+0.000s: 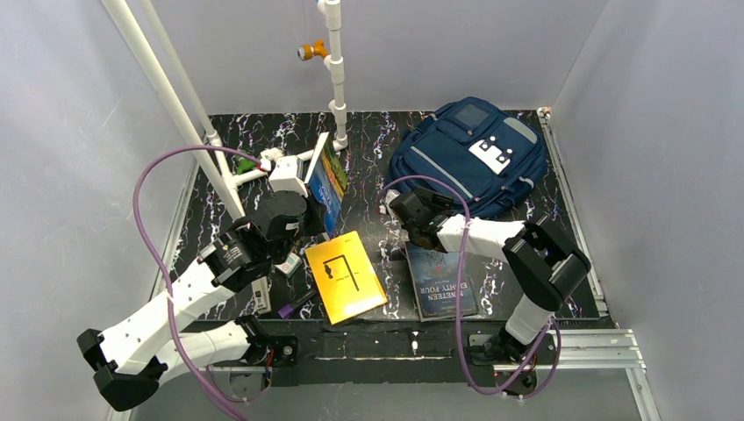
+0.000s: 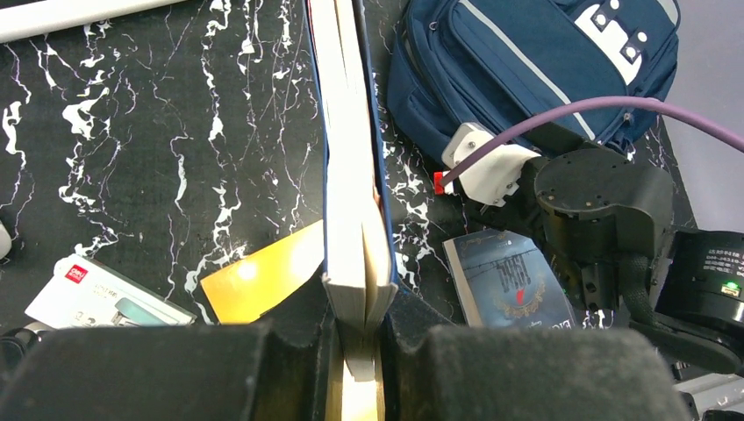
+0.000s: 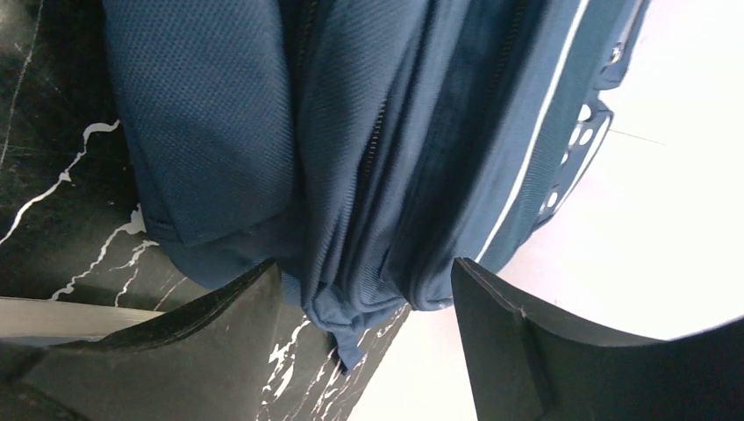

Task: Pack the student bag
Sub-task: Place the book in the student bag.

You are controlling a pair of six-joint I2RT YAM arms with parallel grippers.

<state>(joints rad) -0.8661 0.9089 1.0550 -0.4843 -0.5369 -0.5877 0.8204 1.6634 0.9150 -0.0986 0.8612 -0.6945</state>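
Note:
The student bag (image 1: 469, 158) is a navy backpack with grey stripes and a white patch, lying at the back right of the table. It also shows in the left wrist view (image 2: 509, 70). My left gripper (image 1: 303, 210) is shut on a blue book (image 1: 326, 186) and holds it upright on its edge, left of the bag. In the left wrist view the book (image 2: 355, 175) sits clamped between my left gripper (image 2: 358, 342). My right gripper (image 1: 411, 213) is at the bag's near left edge. It is open (image 3: 368, 342), with folds of the bag's fabric (image 3: 351, 132) just beyond its fingertips (image 3: 175, 351).
A yellow book (image 1: 345, 276) and a dark "Nineteen Eighty Four" book (image 1: 441, 281) lie flat near the front. A white box (image 2: 105, 294) and a purple pen (image 1: 294, 305) lie by the left arm. White pipes (image 1: 333, 79) stand at the back.

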